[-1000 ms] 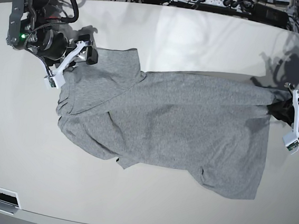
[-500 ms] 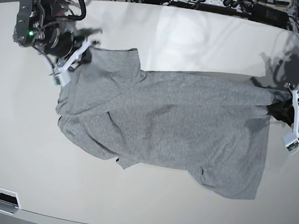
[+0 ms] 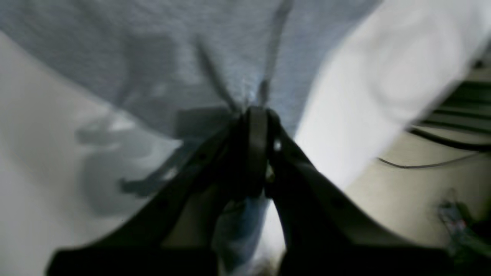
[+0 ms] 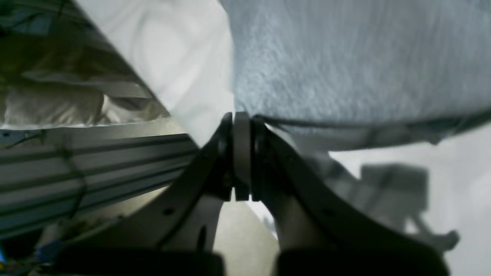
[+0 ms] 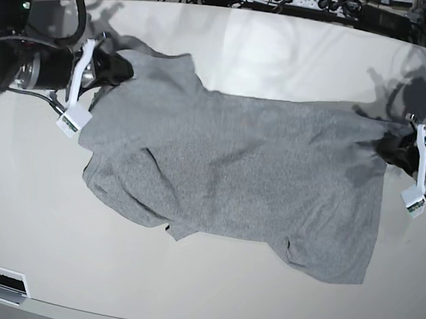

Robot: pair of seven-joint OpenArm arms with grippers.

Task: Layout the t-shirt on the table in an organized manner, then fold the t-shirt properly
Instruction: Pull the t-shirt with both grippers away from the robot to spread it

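The grey t-shirt (image 5: 233, 180) is lying spread across the middle of the off-white desk (image 5: 231, 48), plain side up, w/ one lower corner near the front edge still folded under and rumpled.

Right pincer (image 5: 110, 69) is sitting at the shirt's far-left upper corner; in the right wrist view its jaws are pressed fully together right at the fabric's dark-trimmed edge, apparently nipping that hem, tho the bite itself is too thin to see clearly.

Left pincer (image 5: 392, 149) is at the opposite end, jaws closed tight on a bunched corner; left wrist view is showing creases fanning out from the tips, so it's gripping cloth for sure.

Handling, as a judgement: thin cotton knit, light, totally limp, so no stiffness to push with; it only goes where it's pulled. Stretchy too, so hard tension btwn the two arms will be distorting it rather than flattening it. Desk looks glossy, so fabric should be sliding easily and may drift when dragged.

Best holds: hemmed corners and seams, where layers are thicker and less likely to slip out. The tucked front corner needs its own pinch at the edge.
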